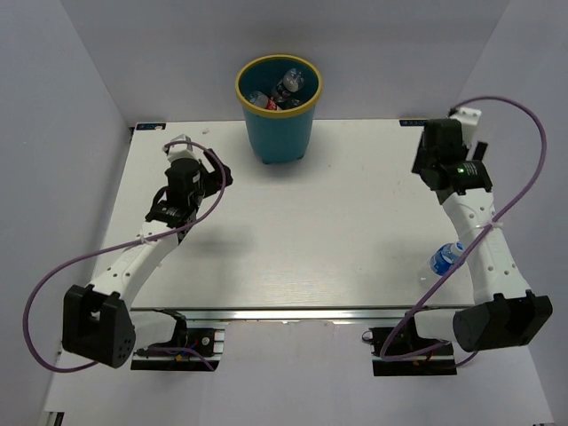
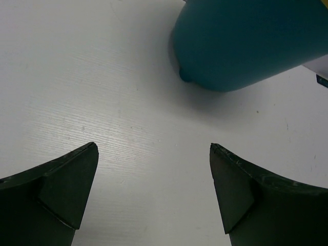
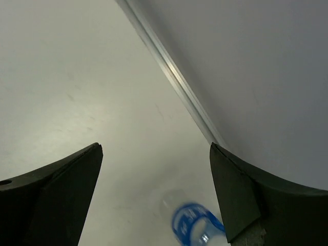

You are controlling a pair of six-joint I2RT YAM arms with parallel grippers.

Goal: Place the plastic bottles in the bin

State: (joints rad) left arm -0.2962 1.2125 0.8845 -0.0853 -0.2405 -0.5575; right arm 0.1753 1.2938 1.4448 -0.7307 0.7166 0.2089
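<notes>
The teal bin (image 1: 280, 133) with a yellow rim stands at the table's far middle. Inside it I see a clear bottle with a red label (image 1: 266, 100) and one with a dark label (image 1: 288, 85); no orange bottles show. A clear bottle with a blue label (image 1: 445, 257) lies at the right side of the table beside my right arm. My left gripper (image 1: 216, 170) is open and empty, left of the bin; its wrist view shows the bin's wall (image 2: 246, 41) ahead at upper right. My right gripper (image 1: 428, 165) is open and empty at the far right; the blue-label bottle (image 3: 197, 225) shows blurred at the bottom of its view.
The table's right edge rail (image 3: 174, 77) and the grey wall (image 3: 256, 61) run close beside my right gripper (image 3: 155, 147). White table top (image 2: 102, 77) lies under my left gripper (image 2: 154, 145). Purple cables loop from both arms.
</notes>
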